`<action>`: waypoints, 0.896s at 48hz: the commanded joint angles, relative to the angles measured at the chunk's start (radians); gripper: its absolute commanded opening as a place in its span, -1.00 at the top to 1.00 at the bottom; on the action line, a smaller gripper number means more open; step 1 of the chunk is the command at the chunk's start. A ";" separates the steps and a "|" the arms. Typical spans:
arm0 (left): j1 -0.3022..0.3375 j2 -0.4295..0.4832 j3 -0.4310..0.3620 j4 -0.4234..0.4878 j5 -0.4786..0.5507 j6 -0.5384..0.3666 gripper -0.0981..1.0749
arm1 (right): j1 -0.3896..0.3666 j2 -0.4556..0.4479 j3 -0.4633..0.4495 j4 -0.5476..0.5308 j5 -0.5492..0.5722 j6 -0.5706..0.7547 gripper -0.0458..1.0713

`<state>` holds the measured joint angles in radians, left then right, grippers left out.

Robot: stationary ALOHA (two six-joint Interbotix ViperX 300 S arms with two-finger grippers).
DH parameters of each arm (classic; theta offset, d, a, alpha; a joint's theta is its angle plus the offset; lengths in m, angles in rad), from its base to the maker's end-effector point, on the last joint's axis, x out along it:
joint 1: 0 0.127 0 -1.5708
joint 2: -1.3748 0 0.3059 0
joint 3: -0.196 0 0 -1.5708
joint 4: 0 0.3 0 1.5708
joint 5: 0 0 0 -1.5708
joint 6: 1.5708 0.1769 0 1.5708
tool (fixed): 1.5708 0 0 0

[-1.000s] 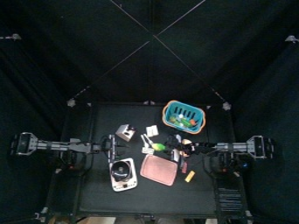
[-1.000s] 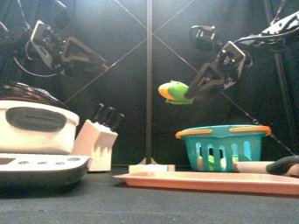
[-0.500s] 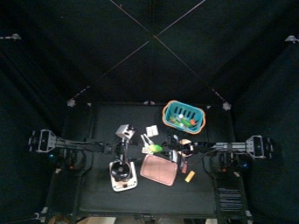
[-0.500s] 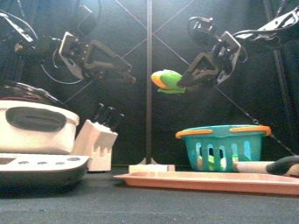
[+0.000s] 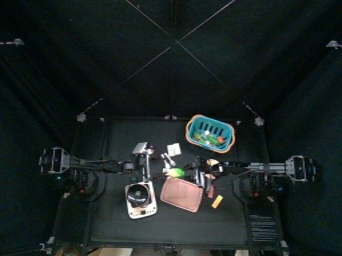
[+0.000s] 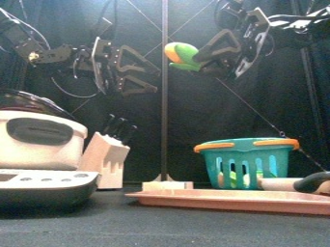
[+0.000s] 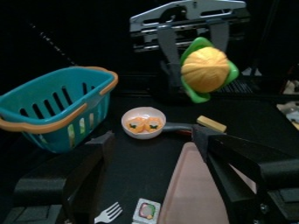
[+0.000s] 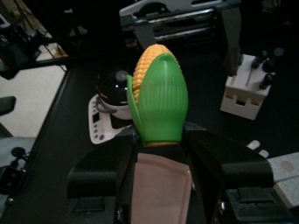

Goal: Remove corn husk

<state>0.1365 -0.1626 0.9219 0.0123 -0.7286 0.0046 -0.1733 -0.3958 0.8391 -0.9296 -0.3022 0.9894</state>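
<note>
Green husk (image 6: 188, 60) wraps the yellow corn (image 8: 160, 94), held high in the upper middle of the front view by the right gripper (image 6: 219, 56), whose arm slants down from the upper right. Its jaws clamp the leafy base (the bare yellow tip faces the frame's left, toward the other arm). The cob's long axis runs nearly level, left to right. At upper left, the left gripper (image 6: 129, 69) hangs with jaws spread wide, facing the corn, just apart from it. Below, a teal basket (image 6: 245, 159) stands on the tabletop (image 7: 140, 188).
</note>
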 commanded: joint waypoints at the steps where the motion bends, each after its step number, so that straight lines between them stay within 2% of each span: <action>1: 0.003 0.000 -0.031 -0.075 -0.012 -0.011 -0.92 | -0.023 -0.020 -0.017 0.015 -0.028 -0.002 -0.33; 7: -0.008 -0.002 -0.055 -0.213 -0.009 -0.057 -0.92 | -0.035 -0.018 -0.015 0.015 -0.031 -0.002 -0.33; 11: -0.032 -0.002 -0.074 -0.262 0.014 -0.095 -0.92 | -0.040 -0.017 -0.015 0.011 -0.031 -0.003 -0.33; 24: -0.046 -0.002 -0.103 -0.267 0.126 -0.238 -0.92 | -0.071 -0.018 -0.018 0.006 -0.032 -0.003 -0.32; 43: -0.046 0.000 -0.095 -0.258 0.127 -0.399 -0.92 | -0.103 -0.017 -0.015 -0.006 -0.034 -0.005 -0.28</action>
<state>0.0874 -0.1595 0.8437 -0.2531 -0.5983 -0.3789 -0.2654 -0.3973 0.8391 -0.9373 -0.3283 0.9863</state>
